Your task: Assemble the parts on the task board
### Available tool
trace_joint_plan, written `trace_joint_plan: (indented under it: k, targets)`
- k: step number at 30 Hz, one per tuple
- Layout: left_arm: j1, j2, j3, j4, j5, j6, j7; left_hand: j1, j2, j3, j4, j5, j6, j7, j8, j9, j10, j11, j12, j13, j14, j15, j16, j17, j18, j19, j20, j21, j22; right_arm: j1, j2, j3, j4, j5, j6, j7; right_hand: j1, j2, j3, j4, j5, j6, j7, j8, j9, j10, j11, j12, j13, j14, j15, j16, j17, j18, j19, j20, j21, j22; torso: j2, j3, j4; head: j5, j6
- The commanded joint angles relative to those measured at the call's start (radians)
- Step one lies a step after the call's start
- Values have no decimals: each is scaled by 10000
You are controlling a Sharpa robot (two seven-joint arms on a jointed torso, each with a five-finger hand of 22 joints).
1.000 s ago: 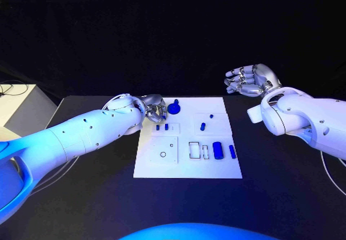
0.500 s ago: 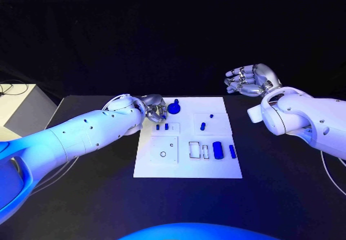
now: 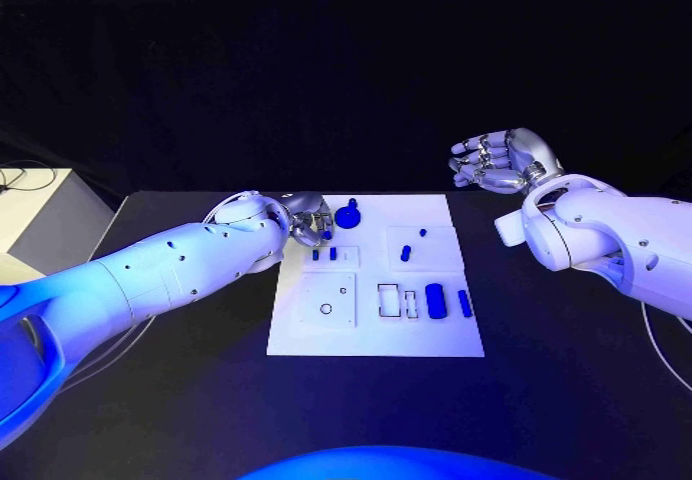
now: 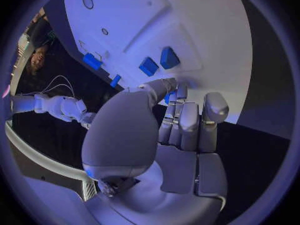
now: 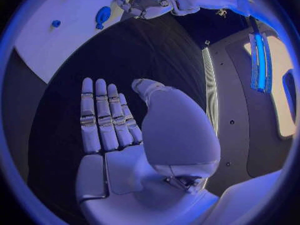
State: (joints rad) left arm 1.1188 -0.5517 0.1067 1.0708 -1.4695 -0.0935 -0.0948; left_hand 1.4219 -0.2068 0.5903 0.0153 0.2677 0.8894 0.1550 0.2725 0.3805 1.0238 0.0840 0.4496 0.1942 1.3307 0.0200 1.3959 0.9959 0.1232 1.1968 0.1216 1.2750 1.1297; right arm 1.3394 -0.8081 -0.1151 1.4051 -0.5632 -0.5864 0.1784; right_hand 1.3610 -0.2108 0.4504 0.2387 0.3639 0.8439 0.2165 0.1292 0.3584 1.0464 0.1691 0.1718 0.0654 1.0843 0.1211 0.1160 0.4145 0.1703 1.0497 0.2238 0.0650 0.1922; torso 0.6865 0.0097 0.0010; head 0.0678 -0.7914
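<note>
The left hand point(image 3: 306, 218) is at the far left corner of the task board point(image 3: 378, 340), fingers curled by a small blue part point(image 4: 169, 96); whether it grips that part cannot be told. The right hand point(image 3: 498, 160) hangs released off the board. Risk: an unsure pinch could drop or tilt the part, knocking the neighbouring blue knob point(image 3: 348, 213).

The task board point(image 3: 375, 340) lies at the centre of the frame on the tabletop point(image 3: 577, 380). The left robot hand point(image 3: 306, 218) sits at the board's upper left corner, just beside a part point(image 3: 348, 212) standing near its top edge. The right robot hand point(image 3: 498, 160) is at upper right, well apart from the board.
</note>
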Motion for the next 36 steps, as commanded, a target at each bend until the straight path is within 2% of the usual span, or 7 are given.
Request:
trace_joint_plan:
  k: [1, 13, 20, 28, 33, 34, 36]
  targets:
    - [4, 6, 5, 2, -55, 16, -8, -83, -4, -10, -43, 8, -66, -8, -41, -16, -73, 24, 41, 14, -81, -11, 28, -32, -62, -70, -22, -64, -10, -4, 6, 5, 2, -33, 115, 81, -50, -39, 37, 5, 39, 26, 275, -69, -9, -4, 65, -68, -15, 54, 11, -36, -9, 132, 33, 41, 26, -11, 6, 7, 1, -4, -7]
    - [4, 5, 5, -32, -46, 100, -81, -95, -17, 0, -44, 7, -124, -9, -89, -34, -96, 26, 58, 34, -111, -8, 16, -83, -57, -90, -21, -81, -30, -5, 7, 5, 3, -33, 114, 78, -50, -39, 37, 5, 39, 26, 275, -69, -9, -4, 65, -68, -15, 54, 11, -36, -9, 132, 33, 41, 26, -11, 7, 4, -3, -2, -20]
    - [6, -11, 6, -209, -47, 18, -145, -132, -100, 73, -64, 7, -710, -57, -482, -213, -239, 42, 148, 142, -215, 7, -3, -238, -30, -194, -8, -172, -132, -5, 1, 5, 0, -42, 175, -9, -65, -70, 35, -37, 37, -37, 313, -125, -45, -116, 109, -132, -25, -30, 54, -114, -90, 118, -23, 69, 4, -112, 2, 4, -8, 1, -12]
    - [7, -95, 18, -469, -50, -154, -149, -131, -130, 83, -77, 6, -1109, -128, -711, -333, -305, 48, 191, 192, -255, 12, -3, -302, -19, -230, -2, -207, -167, -5, -14, 5, -71, -492, 484, -140, 293, -207, 52, -528, -140, 54, 315, -124, -85, -482, 154, -293, -19, 22, 72, -150, -254, 135, -11, 87, 64, -352, -2, 0, -4, -20, 4]
    - [9, -182, 99, -570, 26, -519, -19, -111, -93, 106, -78, 15, -1106, -102, -711, -342, -309, 45, 202, 203, -273, 9, -12, -342, -11, -254, -4, -227, -194, -5, -21, 5, -142, -1459, 869, -264, 656, -162, -57, -1046, -551, 373, 64, -14, -99, -379, -99, -252, -10, 1264, -347, 447, -60, 136, 1123, -394, 744, -148, -3, 2, -12, -29, 19]
    - [9, -211, 135, -585, 103, -715, 39, -93, -60, 140, -79, 20, -1011, -46, -663, -337, -341, 59, 206, 212, -409, 10, -104, -617, 30, -400, -4, -345, -356, -5, -18, 5, -168, -1737, 975, -306, 733, -124, -153, -1192, -689, 513, -22, 25, -107, -205, -204, -188, -5, 1748, -516, 684, 62, 131, 1543, -592, 1070, 10, -3, 3, -13, -30, 20]
    - [10, -276, 234, -605, 332, -1181, 185, -65, 52, 336, -50, 20, -687, 146, -498, -335, -575, 183, 105, 165, -1233, 83, -717, -1996, 247, -1256, 37, -1038, -1242, -5, -7, 5, -231, -2338, 1217, -429, 798, -85, -256, -1339, -755, 756, -136, 98, -112, 127, -341, -81, -2, 2275, -723, 954, 235, 109, 1963, -828, 1485, 244, -14, 4, -15, -31, 24]
